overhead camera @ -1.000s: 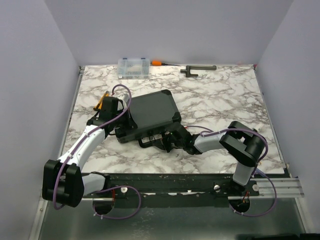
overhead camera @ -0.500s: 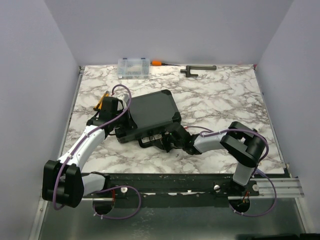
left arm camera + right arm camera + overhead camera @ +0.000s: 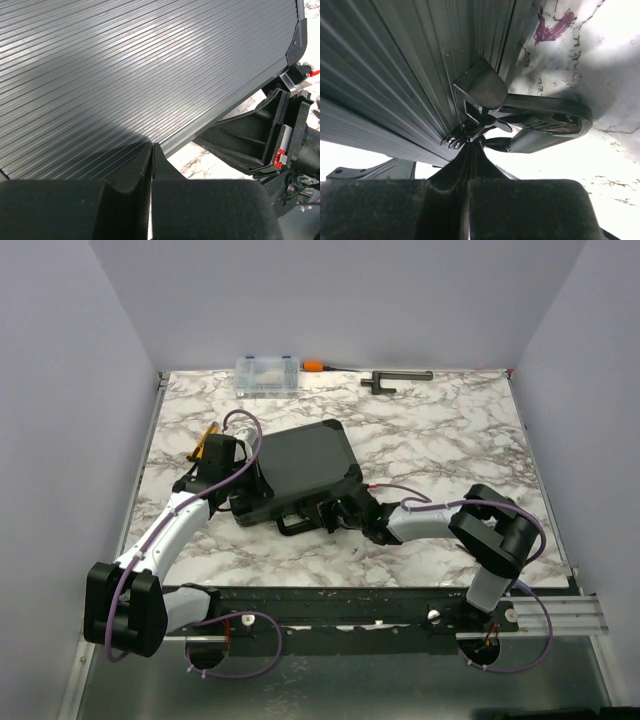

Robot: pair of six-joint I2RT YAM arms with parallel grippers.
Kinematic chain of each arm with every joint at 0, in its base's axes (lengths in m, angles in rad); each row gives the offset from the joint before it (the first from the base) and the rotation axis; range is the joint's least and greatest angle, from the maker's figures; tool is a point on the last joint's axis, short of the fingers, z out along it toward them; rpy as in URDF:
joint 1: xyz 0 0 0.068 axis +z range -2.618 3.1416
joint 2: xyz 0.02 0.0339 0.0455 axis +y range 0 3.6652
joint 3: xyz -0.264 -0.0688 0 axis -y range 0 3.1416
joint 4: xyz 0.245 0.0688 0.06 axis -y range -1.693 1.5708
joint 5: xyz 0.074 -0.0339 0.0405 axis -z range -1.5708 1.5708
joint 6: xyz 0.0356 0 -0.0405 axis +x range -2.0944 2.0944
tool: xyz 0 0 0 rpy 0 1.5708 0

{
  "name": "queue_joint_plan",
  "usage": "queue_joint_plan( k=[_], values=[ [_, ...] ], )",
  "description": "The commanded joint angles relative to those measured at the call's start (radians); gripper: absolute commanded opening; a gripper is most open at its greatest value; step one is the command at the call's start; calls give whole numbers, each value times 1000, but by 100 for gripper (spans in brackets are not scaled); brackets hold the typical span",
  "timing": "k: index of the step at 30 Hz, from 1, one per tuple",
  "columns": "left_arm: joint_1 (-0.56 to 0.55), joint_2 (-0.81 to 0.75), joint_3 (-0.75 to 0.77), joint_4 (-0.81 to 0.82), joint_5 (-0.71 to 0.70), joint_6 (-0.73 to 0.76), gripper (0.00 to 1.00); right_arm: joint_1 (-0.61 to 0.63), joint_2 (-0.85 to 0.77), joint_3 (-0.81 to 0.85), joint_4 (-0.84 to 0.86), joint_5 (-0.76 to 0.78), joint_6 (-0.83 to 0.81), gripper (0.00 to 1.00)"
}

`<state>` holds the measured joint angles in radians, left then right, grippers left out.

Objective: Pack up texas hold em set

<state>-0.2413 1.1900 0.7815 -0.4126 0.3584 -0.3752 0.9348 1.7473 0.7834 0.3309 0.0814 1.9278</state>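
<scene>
The black hard case [image 3: 300, 465] lies closed in the middle of the marble table, its front handle [image 3: 294, 524] facing the arms. Chips, cards and dice are hidden. My left gripper [image 3: 243, 500] is shut and empty at the case's left front corner; in the left wrist view its tips [image 3: 152, 145] rest at the edge of the ribbed lid [image 3: 125, 65]. My right gripper [image 3: 335, 513] is shut against the case front, right of the handle. In the right wrist view its tips [image 3: 472, 142] touch a latch [image 3: 480, 92] beside the handle [image 3: 545, 117].
A small clear plastic organizer box [image 3: 267, 374], an orange-handled tool [image 3: 318, 366] and a dark tool [image 3: 395, 380] lie along the table's far edge. Another orange-handled tool [image 3: 205, 443] lies by the left arm. Side walls enclose the table.
My right gripper has moved up and slightly forward, to the case's front by the latch. The left arm and the case have not moved.
</scene>
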Motion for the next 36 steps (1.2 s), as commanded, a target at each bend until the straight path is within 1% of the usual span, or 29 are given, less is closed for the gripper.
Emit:
queue_joint_plan(
  k=[1,8,16,24,33,36],
  values=[
    [-3,11,-47,-142,-21,33,0,-4,44,40,42,33,12,1],
    [-5,8,-45,-141,-25,35,0,-4,52,43,28,36,10,1],
    [-9,6,-47,-131,-22,36,0,-2,27,62,-116,62,-15,1],
    [-12,14,-47,-130,-23,38,0,11,32,94,-219,69,-31,1],
    [-13,20,-45,-129,-28,38,0,13,7,53,-224,80,-51,1],
    [-15,23,-45,-130,-27,38,0,13,18,42,-201,80,-37,1]
  ],
)
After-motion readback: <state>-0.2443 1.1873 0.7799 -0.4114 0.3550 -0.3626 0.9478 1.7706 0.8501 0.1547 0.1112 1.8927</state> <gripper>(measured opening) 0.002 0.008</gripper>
